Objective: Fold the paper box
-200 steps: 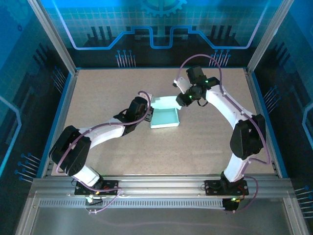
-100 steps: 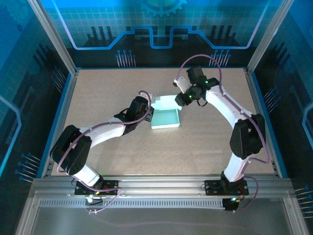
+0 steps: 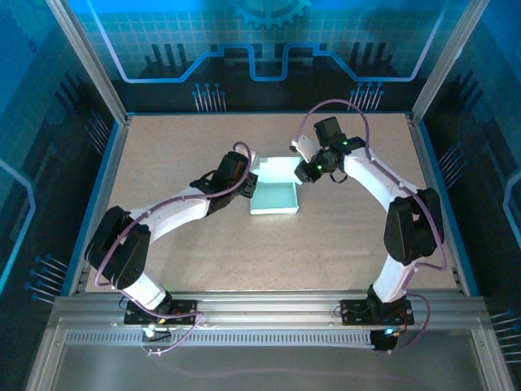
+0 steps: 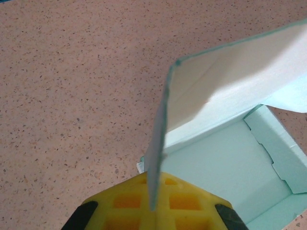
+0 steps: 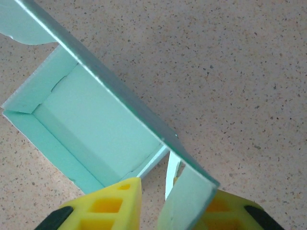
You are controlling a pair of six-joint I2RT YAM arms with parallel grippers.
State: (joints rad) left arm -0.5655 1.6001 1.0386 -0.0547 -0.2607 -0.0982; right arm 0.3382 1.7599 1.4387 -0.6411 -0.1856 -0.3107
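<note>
The paper box point(image 3: 273, 198) is a pale light-blue shallow tray in the middle of the table, with its lid panel point(image 3: 273, 169) standing up along the far side. My left gripper point(image 3: 249, 181) is at the box's left corner, shut on the lid's thin side flap point(image 4: 156, 158), which runs edge-on into the yellow fingers point(image 4: 120, 201). The tray's inside point(image 4: 225, 163) lies to its right. My right gripper point(image 3: 304, 170) is at the lid's right end. Its jaws stand apart around the other side flap point(image 5: 189, 203), which leans on the right finger while the left finger point(image 5: 112, 203) stays clear.
The speckled tabletop point(image 3: 342, 236) surrounds the box on all sides. Metal frame posts point(image 3: 85, 57) and blue walls close in the table's edges. Both arm bases sit on the rail point(image 3: 269, 314) at the near edge.
My left gripper has moved slightly toward the far side, still gripping the flap. My right gripper has moved down a little, and its jaws narrowed slightly around the other flap.
</note>
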